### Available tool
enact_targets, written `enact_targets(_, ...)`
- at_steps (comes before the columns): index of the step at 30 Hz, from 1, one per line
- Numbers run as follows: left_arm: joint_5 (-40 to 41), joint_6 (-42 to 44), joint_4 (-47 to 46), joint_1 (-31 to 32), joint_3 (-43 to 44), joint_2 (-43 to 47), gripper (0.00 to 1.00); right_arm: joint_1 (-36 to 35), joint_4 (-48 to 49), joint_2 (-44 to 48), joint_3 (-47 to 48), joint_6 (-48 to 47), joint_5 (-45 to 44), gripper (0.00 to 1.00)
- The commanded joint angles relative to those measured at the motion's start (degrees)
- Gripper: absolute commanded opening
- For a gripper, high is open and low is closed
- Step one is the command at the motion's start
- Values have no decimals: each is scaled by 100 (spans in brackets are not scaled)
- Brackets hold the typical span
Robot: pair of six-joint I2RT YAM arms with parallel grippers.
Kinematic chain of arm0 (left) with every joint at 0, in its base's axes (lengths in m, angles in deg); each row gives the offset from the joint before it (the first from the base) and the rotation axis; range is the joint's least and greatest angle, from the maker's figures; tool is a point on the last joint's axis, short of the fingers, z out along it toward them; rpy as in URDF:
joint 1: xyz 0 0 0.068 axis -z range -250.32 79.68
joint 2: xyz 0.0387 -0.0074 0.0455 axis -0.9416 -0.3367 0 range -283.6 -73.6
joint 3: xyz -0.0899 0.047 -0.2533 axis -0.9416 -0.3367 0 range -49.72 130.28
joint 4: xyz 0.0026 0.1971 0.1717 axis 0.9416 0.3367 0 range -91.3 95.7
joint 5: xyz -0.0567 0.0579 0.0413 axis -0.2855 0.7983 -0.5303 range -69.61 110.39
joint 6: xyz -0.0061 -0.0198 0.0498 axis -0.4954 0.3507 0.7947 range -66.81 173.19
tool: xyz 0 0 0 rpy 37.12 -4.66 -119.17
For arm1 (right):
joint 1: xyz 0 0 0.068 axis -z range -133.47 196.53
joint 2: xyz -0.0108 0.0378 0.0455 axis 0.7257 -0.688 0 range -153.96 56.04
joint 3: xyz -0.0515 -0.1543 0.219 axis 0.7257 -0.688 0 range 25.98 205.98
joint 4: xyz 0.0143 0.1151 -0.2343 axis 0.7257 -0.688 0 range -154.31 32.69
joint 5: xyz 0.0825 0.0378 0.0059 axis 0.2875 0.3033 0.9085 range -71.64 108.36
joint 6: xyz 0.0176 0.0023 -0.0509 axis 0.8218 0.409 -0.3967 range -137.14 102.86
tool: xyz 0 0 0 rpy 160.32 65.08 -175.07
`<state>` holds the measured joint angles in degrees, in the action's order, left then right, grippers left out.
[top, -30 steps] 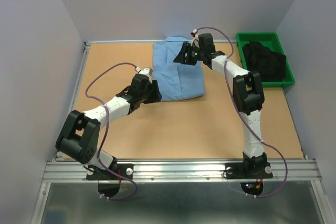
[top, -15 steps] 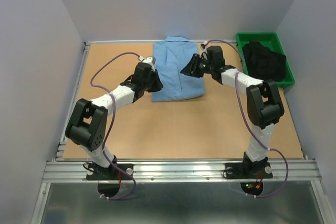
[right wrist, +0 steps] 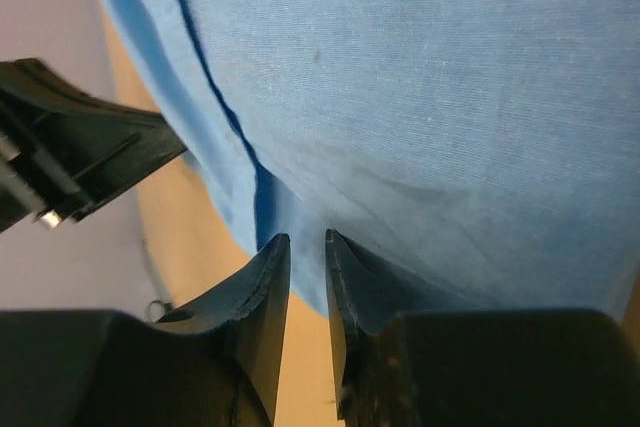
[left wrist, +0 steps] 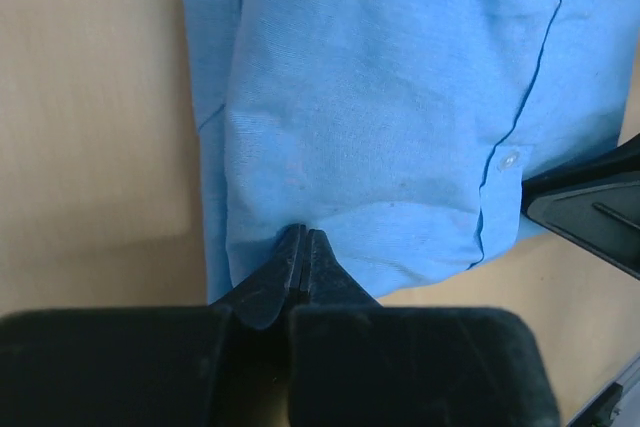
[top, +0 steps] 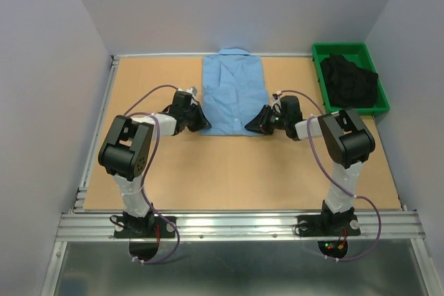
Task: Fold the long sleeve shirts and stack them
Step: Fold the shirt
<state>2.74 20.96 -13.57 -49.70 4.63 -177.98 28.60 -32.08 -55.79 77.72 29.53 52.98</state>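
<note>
Shirt: one light blue shirt (top: 233,95) lies flat on the counter (top: 243,171) at upper centre of the top view, collar toward the top edge, hem toward me.
Change: a second ago the shirt sat askew, my right arm was up by the collar and both jaws were wide. Now it lies straight as a narrow panel, and both arms have dropped to the hem corners.
Left jaws: the left jaws (top: 199,123) are closed tight at the lower left corner. In the left wrist view the tips meet with hem cloth puckered between them, so I judge they hold the shirt.
Right jaws: the right jaws (top: 259,123) are at the lower right corner, narrow, with a slit left between them. In the right wrist view the hem sits at that slit, but I cannot tell whether the cloth is pinched yet.
Meaning: the side folds look done to me. With both corners taken, the next move is probably to let go of the hem where it lies.
Risk: if my right side has not bitten, the hem will lie unevenly.
Count, shirts: one on the counter, and no folded stack that I can see.
Count, arms: two.
Count, bins: one green bin (top: 338,47) at upper right, holding a dark heap (top: 349,80). I cannot tell how many pieces are in it.
Count, buttons: one shows in the left wrist view.
</note>
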Motion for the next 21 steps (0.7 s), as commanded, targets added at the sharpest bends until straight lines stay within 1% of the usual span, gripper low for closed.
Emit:
enact_targets(1,-230,-240,-118,-93,-214,-30,0,352,939,-208,-367,-62,133,27)
enact_targets(5,-300,-293,-82,-146,-284,31,0,396,913,3,-244,-141,327,28)
enact_targets(8,-344,-302,-21,-181,-328,242,0,396,843,293,-86,-97,494,28)
enact_targets(13,-388,-310,-12,-181,-460,401,0,387,799,627,11,-62,546,28)
enact_targets(18,-388,-328,-29,-190,-513,287,0,396,799,443,55,-79,328,28)
enact_targets(21,-388,-346,-21,-190,-530,243,0,405,816,57,-68,-150,292,28)
